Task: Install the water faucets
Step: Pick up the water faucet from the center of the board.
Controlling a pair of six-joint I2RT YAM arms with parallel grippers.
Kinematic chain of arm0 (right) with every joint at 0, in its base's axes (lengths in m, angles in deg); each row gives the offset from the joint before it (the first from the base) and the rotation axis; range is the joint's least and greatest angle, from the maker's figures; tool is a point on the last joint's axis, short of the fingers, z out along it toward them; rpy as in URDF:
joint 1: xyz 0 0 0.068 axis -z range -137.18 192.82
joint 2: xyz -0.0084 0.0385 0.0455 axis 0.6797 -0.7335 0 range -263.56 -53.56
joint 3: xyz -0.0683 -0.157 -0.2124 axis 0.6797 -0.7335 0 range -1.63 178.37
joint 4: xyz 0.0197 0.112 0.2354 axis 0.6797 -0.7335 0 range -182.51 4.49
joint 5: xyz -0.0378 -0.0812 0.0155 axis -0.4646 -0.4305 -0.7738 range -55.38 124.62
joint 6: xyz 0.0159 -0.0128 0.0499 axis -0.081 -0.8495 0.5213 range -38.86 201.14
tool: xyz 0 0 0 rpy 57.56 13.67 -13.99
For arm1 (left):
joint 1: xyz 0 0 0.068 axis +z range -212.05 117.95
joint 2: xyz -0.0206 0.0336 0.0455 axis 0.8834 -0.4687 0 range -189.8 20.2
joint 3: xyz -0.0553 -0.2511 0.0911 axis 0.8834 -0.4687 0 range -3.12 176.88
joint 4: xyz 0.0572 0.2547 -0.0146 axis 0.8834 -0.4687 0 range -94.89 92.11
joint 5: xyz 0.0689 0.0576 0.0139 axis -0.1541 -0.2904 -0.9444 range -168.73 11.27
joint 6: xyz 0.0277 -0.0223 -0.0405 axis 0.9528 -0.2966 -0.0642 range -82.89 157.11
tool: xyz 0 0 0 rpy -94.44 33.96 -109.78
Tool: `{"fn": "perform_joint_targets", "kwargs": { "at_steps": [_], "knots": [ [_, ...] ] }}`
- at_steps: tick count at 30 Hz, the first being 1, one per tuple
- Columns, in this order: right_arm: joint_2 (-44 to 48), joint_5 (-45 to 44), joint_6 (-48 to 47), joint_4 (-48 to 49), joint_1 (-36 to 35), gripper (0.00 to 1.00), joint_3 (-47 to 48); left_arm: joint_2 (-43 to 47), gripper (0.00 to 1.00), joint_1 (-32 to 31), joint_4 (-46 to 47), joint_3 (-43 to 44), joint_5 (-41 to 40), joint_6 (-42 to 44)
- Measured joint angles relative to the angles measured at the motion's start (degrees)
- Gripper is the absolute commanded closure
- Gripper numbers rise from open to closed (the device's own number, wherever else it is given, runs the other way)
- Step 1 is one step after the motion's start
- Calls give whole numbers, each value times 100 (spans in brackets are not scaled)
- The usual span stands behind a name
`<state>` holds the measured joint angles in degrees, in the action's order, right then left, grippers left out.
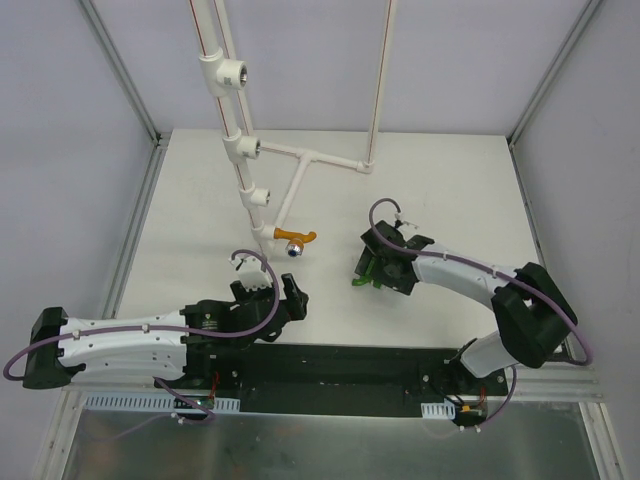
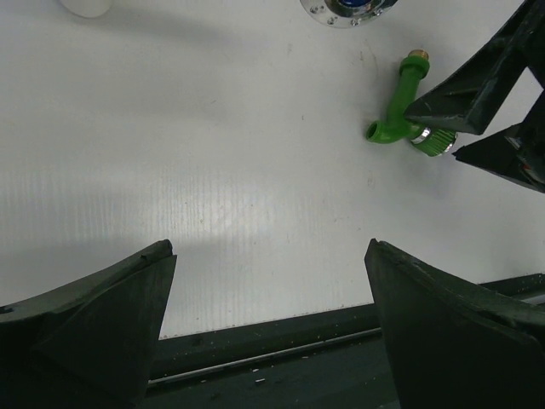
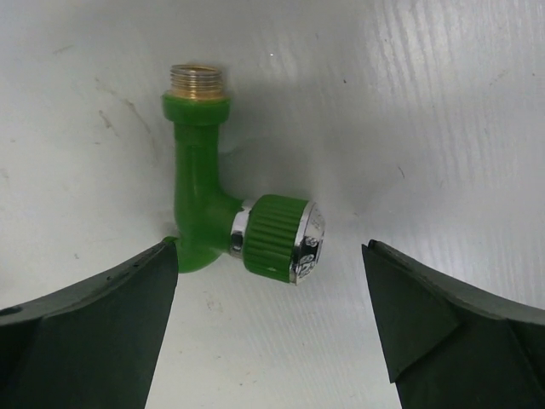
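Low, right pincer (image 3: pixel 268 256) spread, flanking green faucet (image 3: pixel 200 200)

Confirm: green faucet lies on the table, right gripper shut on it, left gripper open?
Not shut: the right wrist view shows the right gripper open, a finger on either side of the green faucet. The faucet does lie on the table, and the left gripper is open.

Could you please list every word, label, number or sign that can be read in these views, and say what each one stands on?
No text can be read anywhere.
Chrome end cap of the green plastic faucet: dark marks, too blurred to read.
Shiny round cap at the top edge of the left wrist view: a blue patch, cut off, unreadable.
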<state>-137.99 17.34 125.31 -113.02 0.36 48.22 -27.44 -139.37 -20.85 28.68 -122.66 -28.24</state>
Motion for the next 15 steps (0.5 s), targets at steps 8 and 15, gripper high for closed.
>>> {"fn": "perform_joint_targets", "kwargs": {
  "at_steps": [8, 15],
  "knots": [
    [-664, -17, 216, -24, -2, 3, 164, 52, 1, 0, -2, 0, 4, 26],
    [-966, -105, 195, -236, -2, 21, 466, 236, 1, 0, 0, -7, 2, 26]
  ]
}}
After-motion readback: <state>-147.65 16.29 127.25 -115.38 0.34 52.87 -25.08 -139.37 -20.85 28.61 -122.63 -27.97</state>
